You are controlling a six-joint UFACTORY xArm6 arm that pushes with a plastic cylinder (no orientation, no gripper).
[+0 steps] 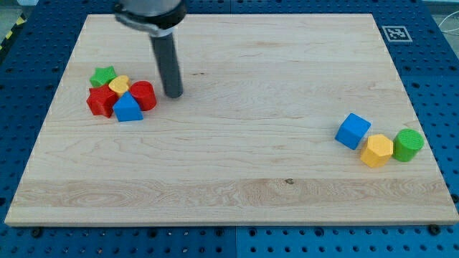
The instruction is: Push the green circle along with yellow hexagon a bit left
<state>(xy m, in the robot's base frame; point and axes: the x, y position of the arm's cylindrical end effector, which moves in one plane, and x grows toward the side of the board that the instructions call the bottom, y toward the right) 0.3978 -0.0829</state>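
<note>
The green circle (409,144) stands near the view's right edge of the wooden board (237,165). The yellow hexagon (376,150) touches it on its left. A blue cube (353,130) sits just up and left of the hexagon. My tip (173,94) rests on the board at the view's upper left, far from these blocks. It stands just right of a red cylinder (143,94).
A cluster lies at the view's left: a green star (103,75), a yellow heart (119,84), a red star (100,101), a blue triangle (128,108) and the red cylinder. A marker tag (396,33) is off the board's top right corner.
</note>
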